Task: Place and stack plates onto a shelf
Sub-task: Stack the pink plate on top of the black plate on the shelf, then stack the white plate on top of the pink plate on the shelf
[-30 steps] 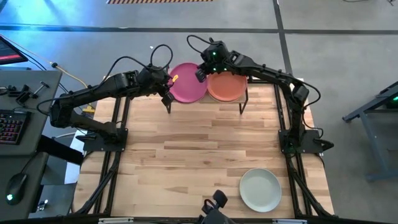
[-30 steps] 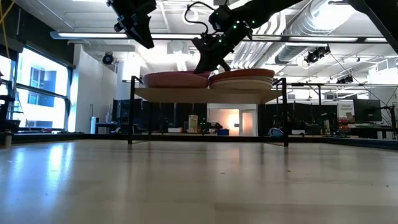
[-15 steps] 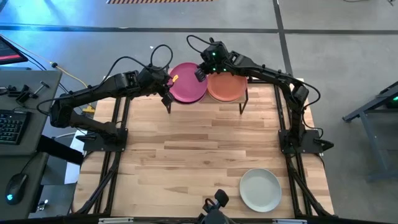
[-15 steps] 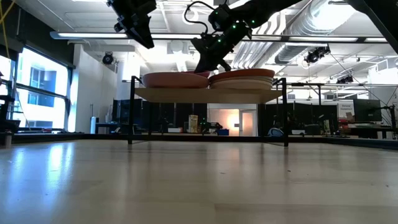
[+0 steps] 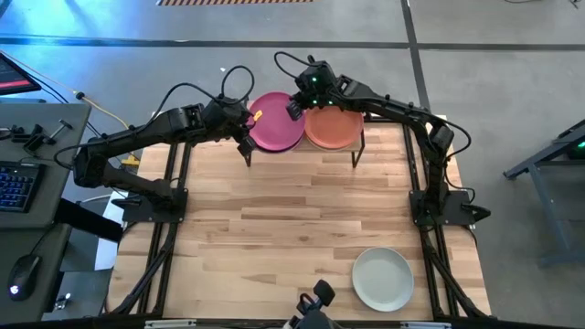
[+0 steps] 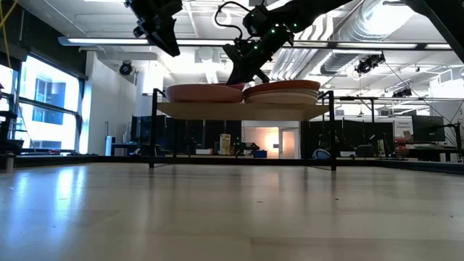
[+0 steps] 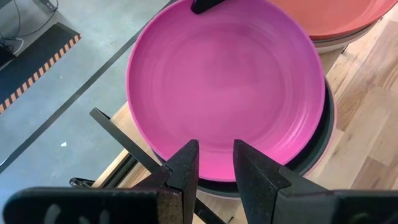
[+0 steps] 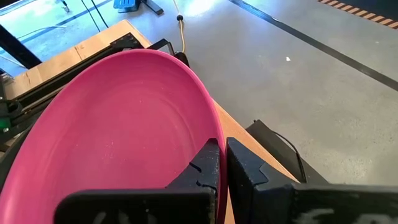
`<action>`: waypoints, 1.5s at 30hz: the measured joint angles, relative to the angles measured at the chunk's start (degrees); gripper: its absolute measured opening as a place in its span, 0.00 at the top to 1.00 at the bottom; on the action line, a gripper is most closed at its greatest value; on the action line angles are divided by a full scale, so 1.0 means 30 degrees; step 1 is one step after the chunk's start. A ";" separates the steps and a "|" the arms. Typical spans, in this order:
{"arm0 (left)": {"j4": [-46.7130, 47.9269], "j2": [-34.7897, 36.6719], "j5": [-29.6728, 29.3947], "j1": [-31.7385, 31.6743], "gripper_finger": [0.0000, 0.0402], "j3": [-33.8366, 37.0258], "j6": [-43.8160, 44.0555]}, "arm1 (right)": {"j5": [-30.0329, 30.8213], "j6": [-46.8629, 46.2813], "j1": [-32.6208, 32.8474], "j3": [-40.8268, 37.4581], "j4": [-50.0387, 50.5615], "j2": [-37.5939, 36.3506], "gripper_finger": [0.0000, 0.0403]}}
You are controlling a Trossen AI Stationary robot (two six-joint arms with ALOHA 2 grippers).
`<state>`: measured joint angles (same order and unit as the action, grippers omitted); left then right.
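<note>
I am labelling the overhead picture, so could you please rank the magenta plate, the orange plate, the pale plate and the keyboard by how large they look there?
1-3. Magenta plate, orange plate and pale plate: these look alike, so no ranking.
4. Keyboard: smallest, though the picture's edge cuts it off.

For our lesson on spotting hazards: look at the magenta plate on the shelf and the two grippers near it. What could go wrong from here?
1. The right gripper pinches the magenta plate by its rim alone; letting go unevenly could tip or slide it off its stack.
2. That stack sits close to the shelf edge, so a nudge might drop it.
3. The left gripper hangs just beside the plate and might bump it.
</note>
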<state>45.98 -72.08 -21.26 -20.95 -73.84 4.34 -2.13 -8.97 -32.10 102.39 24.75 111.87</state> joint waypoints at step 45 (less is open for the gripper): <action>0.0005 -0.0003 0.0022 0.0000 0.78 0.0000 -0.0005 | -0.2506 0.0943 0.0181 0.0003 0.9201 -0.4964 0.61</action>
<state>46.00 -72.09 -21.19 -20.95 -73.84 4.32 -9.65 -6.14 -31.55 102.40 52.35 96.98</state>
